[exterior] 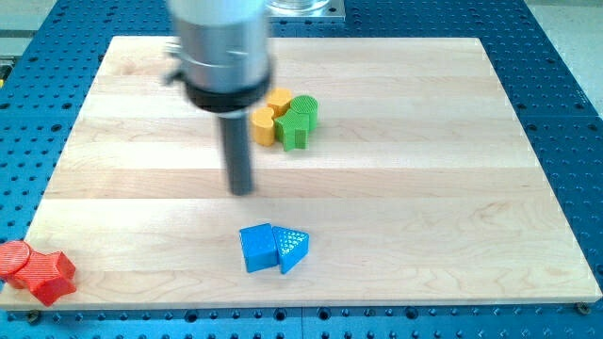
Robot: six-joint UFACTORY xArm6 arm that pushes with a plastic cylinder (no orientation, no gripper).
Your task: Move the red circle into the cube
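Note:
The red circle (pixel 16 258) lies at the board's bottom left corner, touching a red star-shaped block (pixel 51 275) on its right. The blue cube (pixel 257 249) sits near the view's bottom centre, touching a blue wedge-shaped block (pixel 292 248) on its right. My tip (pixel 243 190) rests on the board above the blue cube, a short way apart from it and far to the right of the red circle. The rod hangs from a grey cylinder at the view's top.
A yellow block (pixel 268 117) and a green block (pixel 299 121) sit together right of the rod, near the view's top centre. The wooden board (pixel 424 169) lies on a blue perforated table (pixel 565 75).

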